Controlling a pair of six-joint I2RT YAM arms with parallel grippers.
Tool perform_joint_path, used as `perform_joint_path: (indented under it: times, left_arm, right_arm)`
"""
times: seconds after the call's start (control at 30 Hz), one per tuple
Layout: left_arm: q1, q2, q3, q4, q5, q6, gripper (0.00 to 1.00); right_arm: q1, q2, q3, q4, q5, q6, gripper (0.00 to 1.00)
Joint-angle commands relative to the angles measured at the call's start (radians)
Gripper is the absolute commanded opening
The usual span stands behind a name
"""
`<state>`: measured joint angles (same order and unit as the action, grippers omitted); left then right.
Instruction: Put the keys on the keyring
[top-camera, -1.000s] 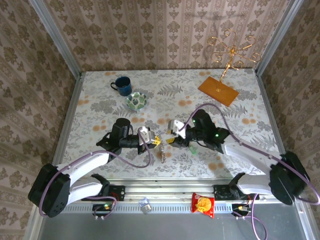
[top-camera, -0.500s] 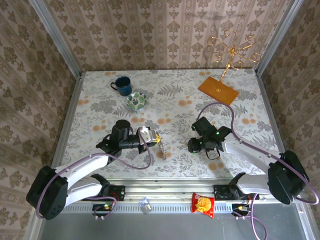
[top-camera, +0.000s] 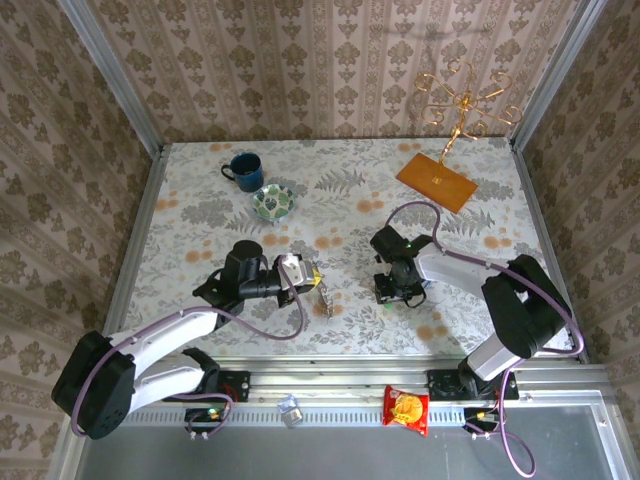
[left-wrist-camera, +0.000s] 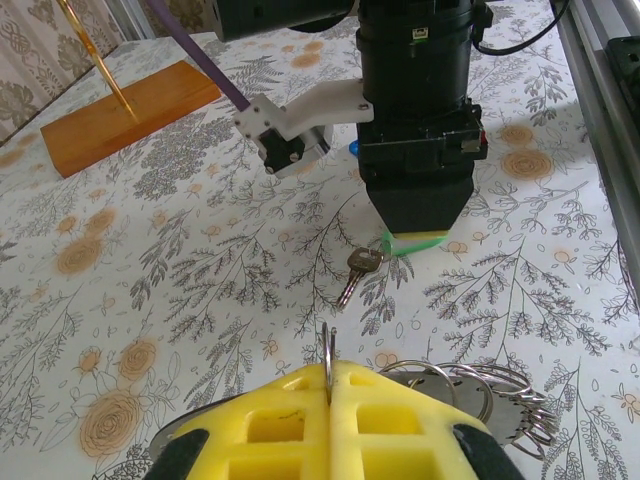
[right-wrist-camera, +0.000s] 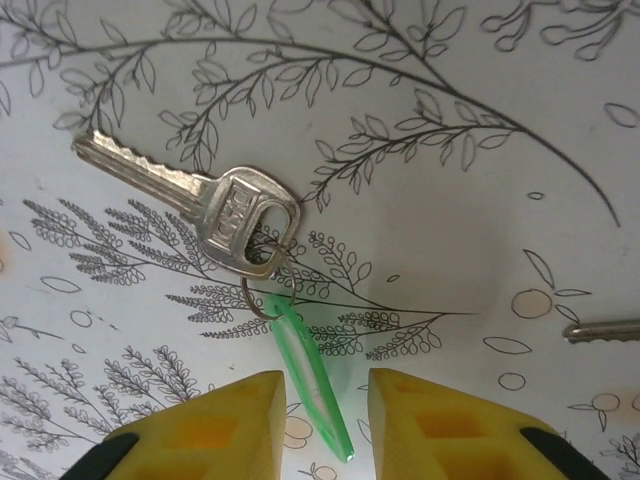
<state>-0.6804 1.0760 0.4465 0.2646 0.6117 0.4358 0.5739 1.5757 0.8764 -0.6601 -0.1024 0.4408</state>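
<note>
A silvery key (right-wrist-camera: 200, 200) lies flat on the floral table, a small wire loop joining it to a green tag (right-wrist-camera: 310, 375). My right gripper (right-wrist-camera: 322, 385) points straight down over the tag, open, with a yellow finger on each side and a gap to both. From the left wrist view, the same key (left-wrist-camera: 358, 268) and green tag (left-wrist-camera: 415, 242) poke out under that gripper. A second key's tip (right-wrist-camera: 600, 330) shows at the right edge. My left gripper (left-wrist-camera: 330, 365) is shut on the keyring (left-wrist-camera: 328, 345), held edge-on, with more rings (left-wrist-camera: 480, 385) hanging beside it. From above, the left gripper (top-camera: 310, 275) sits left of the right gripper (top-camera: 397, 293).
A blue mug (top-camera: 243, 168) and a green-patterned bowl (top-camera: 272, 203) stand at the back left. A gold wire stand on an orange wooden base (top-camera: 437, 180) is at the back right. A snack packet (top-camera: 406, 408) lies on the rail at the near edge.
My right arm has swung away from the left gripper, to the right and down over the green-tagged key, and its jaws have narrowed. The left gripper has held still with the keyring.
</note>
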Motion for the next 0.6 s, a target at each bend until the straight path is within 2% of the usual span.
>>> perform_joint_path:
  times: [0.0,0.1,0.13,0.43,0.57]
  left_arm:
    - [-0.007,-0.005,0.012,-0.012,0.0,0.012,0.0]
    - [-0.006,-0.005,0.013,-0.015,-0.003,0.021,0.0]
    - [-0.006,-0.005,0.012,-0.017,-0.004,0.022,0.0]
    - [-0.007,-0.01,0.014,-0.017,-0.019,0.012,0.0]
    - [-0.006,-0.005,0.014,-0.012,-0.024,0.01,0.0]
  right_arm:
    - [0.0,0.0,0.017,-0.016,-0.056,-0.023,0.18]
    - [0.001,-0.012,0.029,-0.031,-0.107,-0.035,0.02]
    - [0.003,-0.018,0.038,-0.047,-0.102,-0.042,0.0]
    - [0.032,-0.125,0.135,-0.389,0.151,-0.078,0.0]
    - [0.064,-0.12,0.133,-0.406,0.192,-0.054,0.0]
